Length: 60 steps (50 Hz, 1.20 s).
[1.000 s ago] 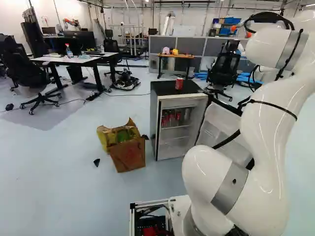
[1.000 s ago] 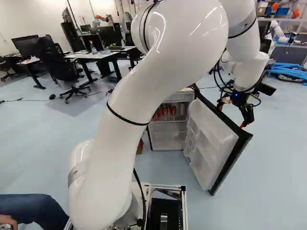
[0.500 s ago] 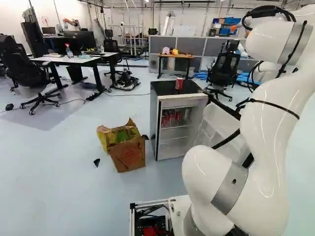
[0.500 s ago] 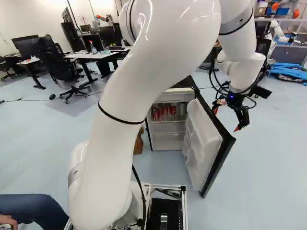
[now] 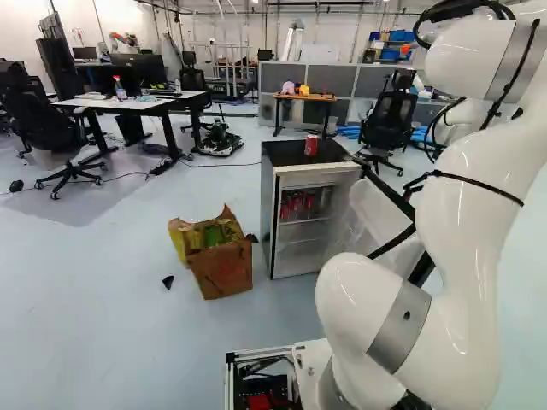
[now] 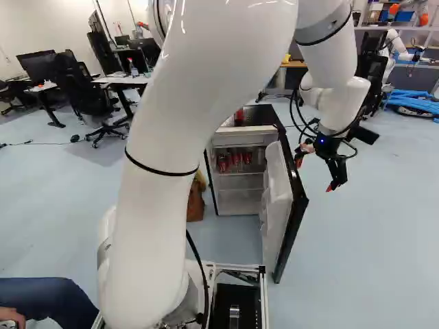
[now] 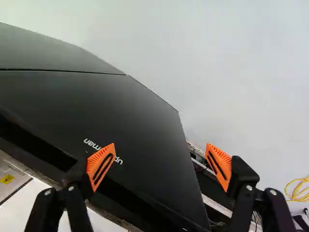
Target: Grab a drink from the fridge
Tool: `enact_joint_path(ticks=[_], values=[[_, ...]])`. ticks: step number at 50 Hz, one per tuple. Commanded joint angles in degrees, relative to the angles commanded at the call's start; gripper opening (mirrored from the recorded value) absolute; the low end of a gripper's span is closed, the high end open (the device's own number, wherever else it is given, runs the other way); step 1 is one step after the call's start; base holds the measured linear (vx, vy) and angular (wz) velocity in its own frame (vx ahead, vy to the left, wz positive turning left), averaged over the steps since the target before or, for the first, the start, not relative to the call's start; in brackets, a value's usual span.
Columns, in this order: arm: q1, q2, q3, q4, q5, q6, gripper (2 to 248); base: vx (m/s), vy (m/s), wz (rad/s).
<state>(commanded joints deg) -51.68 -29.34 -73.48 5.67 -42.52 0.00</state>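
Left base view: a smooth, pale blue-grey floor (image 5: 128, 299) carries a small, boxy fridge with a black top (image 5: 284, 155); farther back stand a white-topped desk with black legs (image 5: 120, 104), a black wheeled office chair (image 5: 47, 128) and a row of grey partition panels (image 5: 335, 77).

In the right base view the black two-fingered gripper with orange pads (image 6: 315, 175) hangs above the floor, on the outer side of the open fridge door, black outside and white inside (image 6: 276, 205); the wrist view shows its fingers spread wide, with nothing gripped and the door's black face ahead of them; whether a fingertip touches that face, I cannot tell.

The red drink cans (image 6: 236, 159) stand in a row on a shelf inside the fridge; one more red cylindrical can (image 5: 310, 146) stands upright on top; the door lies between the gripper and the shelf, so it stands in the way; an open brown cardboard box with yellow inside (image 5: 224, 272) sits on the floor near the fridge, on its left in the left base view.
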Motion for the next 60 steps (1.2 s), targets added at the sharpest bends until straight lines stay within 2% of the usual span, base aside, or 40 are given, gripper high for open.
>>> enact_joint_path(ticks=[38, 60], values=[[2.41, 7.82, 11.44, -0.41, 0.46, 0.00, 247, 0.000, 0.000, 0.000], [5.04, 11.90, 17.12, -2.21, 2.36, 0.00, 247, 0.000, 0.000, 0.000]])
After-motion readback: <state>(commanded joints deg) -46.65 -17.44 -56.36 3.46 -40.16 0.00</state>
